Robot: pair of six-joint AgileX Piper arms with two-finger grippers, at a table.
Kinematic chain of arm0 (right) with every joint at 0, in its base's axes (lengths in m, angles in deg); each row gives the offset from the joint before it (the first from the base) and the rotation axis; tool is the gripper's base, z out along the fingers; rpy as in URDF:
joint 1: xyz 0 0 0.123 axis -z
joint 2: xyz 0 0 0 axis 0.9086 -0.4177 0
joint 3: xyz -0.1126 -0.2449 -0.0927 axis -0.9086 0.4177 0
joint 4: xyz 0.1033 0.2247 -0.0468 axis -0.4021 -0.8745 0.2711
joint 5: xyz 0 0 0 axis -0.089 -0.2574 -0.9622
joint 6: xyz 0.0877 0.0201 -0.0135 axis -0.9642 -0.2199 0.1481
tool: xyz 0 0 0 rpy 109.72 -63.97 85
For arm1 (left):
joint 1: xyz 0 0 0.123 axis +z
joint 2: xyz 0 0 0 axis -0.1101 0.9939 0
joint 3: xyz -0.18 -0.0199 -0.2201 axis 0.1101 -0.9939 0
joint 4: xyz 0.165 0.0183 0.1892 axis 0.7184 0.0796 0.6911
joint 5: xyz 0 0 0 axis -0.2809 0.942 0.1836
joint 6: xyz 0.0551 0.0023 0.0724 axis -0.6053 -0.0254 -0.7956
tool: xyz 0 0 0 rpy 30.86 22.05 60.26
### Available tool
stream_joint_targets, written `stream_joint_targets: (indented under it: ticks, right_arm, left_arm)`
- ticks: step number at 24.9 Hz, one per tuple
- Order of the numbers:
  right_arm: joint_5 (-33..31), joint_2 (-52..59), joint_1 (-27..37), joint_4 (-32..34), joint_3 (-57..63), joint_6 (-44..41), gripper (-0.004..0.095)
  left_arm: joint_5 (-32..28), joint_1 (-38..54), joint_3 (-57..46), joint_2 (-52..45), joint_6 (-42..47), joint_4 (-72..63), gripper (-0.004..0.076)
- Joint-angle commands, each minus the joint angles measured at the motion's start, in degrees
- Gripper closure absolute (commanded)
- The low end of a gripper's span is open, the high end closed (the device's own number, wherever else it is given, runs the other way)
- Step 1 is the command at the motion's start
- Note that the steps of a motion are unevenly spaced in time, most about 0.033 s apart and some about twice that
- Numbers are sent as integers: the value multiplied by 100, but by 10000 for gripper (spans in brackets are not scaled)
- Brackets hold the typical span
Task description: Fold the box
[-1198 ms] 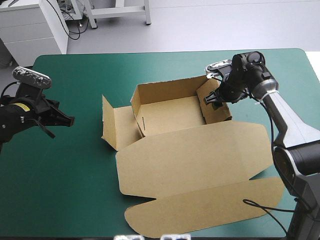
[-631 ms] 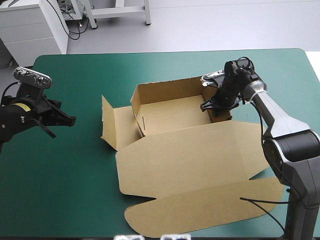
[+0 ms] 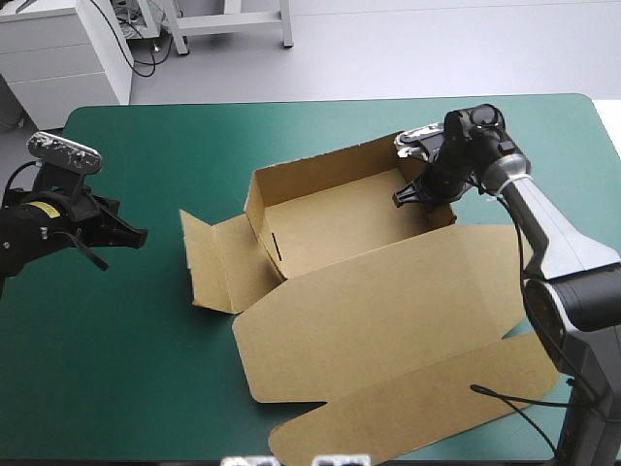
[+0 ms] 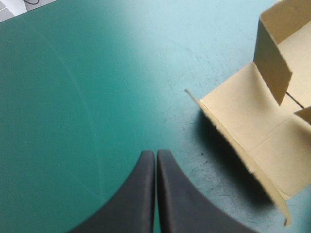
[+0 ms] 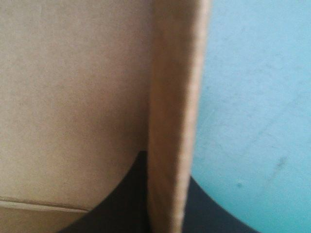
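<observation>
The brown box [image 3: 330, 228] stands mid-table as an open tray with walls raised. Its lid [image 3: 388, 311] lies flat toward the front edge, and a side flap [image 3: 218, 262] is spread out on its left. My right gripper [image 3: 419, 194] is at the tray's right wall, shut on it. In the right wrist view the wall's edge [image 5: 175, 111] runs up between the black fingers [image 5: 121, 199]. My left gripper [image 3: 136, 234] hovers shut and empty over the cover, left of the box. In its own view the shut gripper [image 4: 155, 154] points past the side flap [image 4: 248, 121].
Bare teal-green cover [image 3: 136, 359] lies to the left and behind the box. The lid's outer flap [image 3: 417, 417] reaches close to the table's front edge. The right arm [image 3: 553, 243] stretches over the table's right side.
The right gripper's fingers have come together on the box's right wall. The box has turned a little, its left flap sliding left and its lid toward the front. The left arm has stayed put.
</observation>
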Motion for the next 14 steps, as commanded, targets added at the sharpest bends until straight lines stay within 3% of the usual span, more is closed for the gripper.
stream_joint_targets:
  ticks: [1, 14]
  right_arm:
    - [-118, 863, 54, -32, -188, 109, 927]
    - [-118, 3350, 585, -56, -188, 253, 927]
  left_arm:
    - [-337, -8, 123, -89, 24, -110, 731]
    - [-686, -8, 123, -102, 473, 480, 731]
